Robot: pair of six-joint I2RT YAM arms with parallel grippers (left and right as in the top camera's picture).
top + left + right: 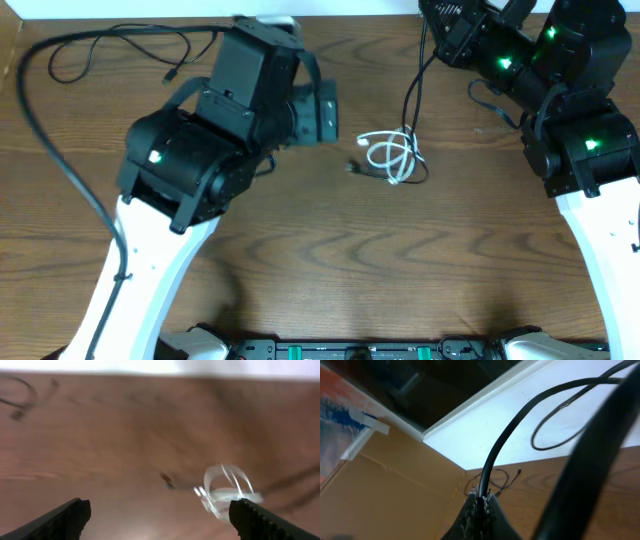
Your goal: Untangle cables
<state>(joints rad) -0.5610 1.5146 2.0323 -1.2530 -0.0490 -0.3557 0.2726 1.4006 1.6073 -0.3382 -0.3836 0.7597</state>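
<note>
Step in hand: pulling one strand out of the knot; separation begun, not finished.
Right gripper [481, 505]: clamped shut on a black cable [505, 450], fingers pinched tight around it in the wrist view.
Black cable [412, 95]: runs from the far edge, where the right arm holds it, down to the knot at mid-table; looks raised off the wood at the held end, though how high cannot be told.
White cable [392, 155]: small coil lying on the table [330, 260], right of centre, touching and crossed by the thin black strand beside it.
Left gripper [161, 517]: wide open, holding nothing, fingertips far apart at the bottom of its view.
Left wrist view: blurred; white cable [227, 491] sits ahead and toward the right fingertip, not yet between the fingers.
Small dark plug [352, 168]: just left of the coil, flat on the wood; which cord owns it cannot be told.
Other black cable [120, 45]: looped at the far left corner, well apart from the knot.
Next move, as a judgement: bring the open left fingers over the white coil, close on it and pin or lift it, then draw the black strand away with the right.
Needs: aim at the coil alone, not the black loop crossing it; slow pull, so that the coil does not drag along.
Progress: early to middle; coil and black strand not yet parted.
</note>
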